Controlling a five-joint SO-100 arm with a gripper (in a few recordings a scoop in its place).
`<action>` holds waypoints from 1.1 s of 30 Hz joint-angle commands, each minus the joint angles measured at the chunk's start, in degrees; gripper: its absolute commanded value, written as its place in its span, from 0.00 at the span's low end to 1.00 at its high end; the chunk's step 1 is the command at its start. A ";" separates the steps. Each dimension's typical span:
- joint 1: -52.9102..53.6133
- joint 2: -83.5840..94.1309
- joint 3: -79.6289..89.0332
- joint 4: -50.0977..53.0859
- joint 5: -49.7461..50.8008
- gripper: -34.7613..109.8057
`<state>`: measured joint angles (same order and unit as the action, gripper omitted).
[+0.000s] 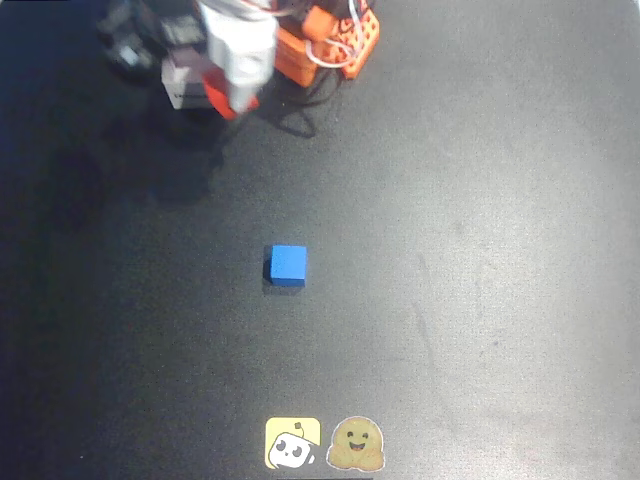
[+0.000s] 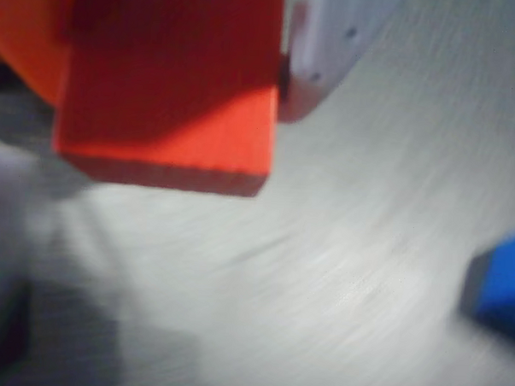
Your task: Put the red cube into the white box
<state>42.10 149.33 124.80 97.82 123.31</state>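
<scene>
I've got the dark counter [image 1: 480, 250] wide open below me, the arm at its far edge toward the left in the overhead view. The white box [image 1: 185, 82] sits just beside the fingers [image 1: 232, 98], on their left and partly under the arm. In the wrist view the fingers pinch the red cube [image 2: 171, 112], lifted off the counter. The blue cube [image 1: 288, 265] lies well apart, nearer the middle. I judge the coming move as a short shift left over the box
</scene>
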 commanded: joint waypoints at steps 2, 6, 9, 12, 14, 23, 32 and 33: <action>12.39 0.53 -0.09 3.08 -5.01 0.24; 18.63 0.35 2.72 3.52 -7.47 0.24; 20.21 0.35 4.83 2.02 -7.29 0.24; 21.80 0.35 6.68 0.18 -7.91 0.24; 24.17 0.35 7.21 -1.05 -10.28 0.24; 30.76 0.35 10.46 -6.77 -17.67 0.24; 30.76 0.35 11.43 -9.84 -21.97 0.33; 30.76 0.35 11.43 -9.93 -22.06 0.34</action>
<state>72.25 149.33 136.41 88.51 101.69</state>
